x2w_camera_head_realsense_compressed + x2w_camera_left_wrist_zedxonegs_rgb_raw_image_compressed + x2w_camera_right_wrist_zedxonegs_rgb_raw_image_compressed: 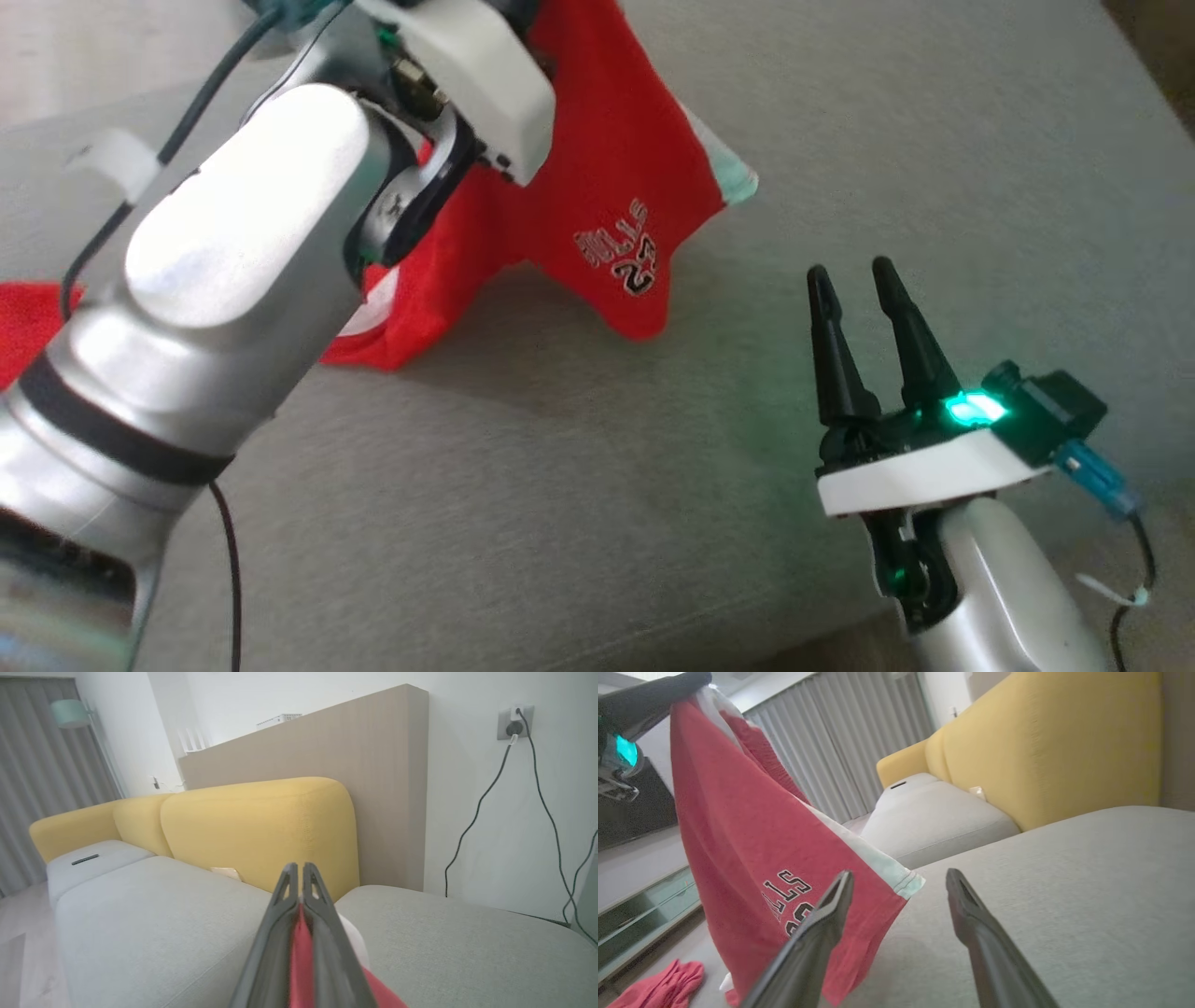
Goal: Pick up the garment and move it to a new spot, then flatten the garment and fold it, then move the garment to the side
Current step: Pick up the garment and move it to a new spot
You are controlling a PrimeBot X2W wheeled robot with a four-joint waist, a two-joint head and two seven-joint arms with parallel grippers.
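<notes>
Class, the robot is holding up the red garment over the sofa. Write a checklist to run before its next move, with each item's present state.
1. Left end effector shut on red garment: ok.
2. Garment fully off grey cushion: cannot tell, left arm hides its lower part.
3. Right end effector open and empty: ok.
4. Right end effector apart from garment: ok.
5. Bare cushion available for set-down: ok.
</notes>
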